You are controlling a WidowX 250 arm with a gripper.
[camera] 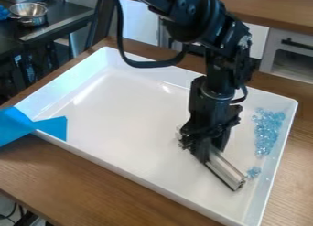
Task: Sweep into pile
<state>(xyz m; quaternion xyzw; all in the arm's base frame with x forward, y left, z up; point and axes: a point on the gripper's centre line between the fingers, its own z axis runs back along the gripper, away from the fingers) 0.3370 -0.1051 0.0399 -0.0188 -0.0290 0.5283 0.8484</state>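
In the camera view the black gripper (211, 147) hangs low over the right half of the white tray (134, 115), shut on a silver bar (225, 168). The bar lies slantwise, its near end toward the tray's front right and its far end partly hidden behind the gripper. Clear light-blue pieces (267, 131) lie in an elongated cluster along the tray's right side, to the right of the gripper. A smaller clump (254, 172) sits apart from them, just beside the bar's near end.
Raised walls surround the tray on a wooden table (79, 174). Blue tape (52, 127) covers its left corner. A metal bowl (29, 12) stands on a dark surface at the upper left, and a white drawer unit (287, 56) is behind at right.
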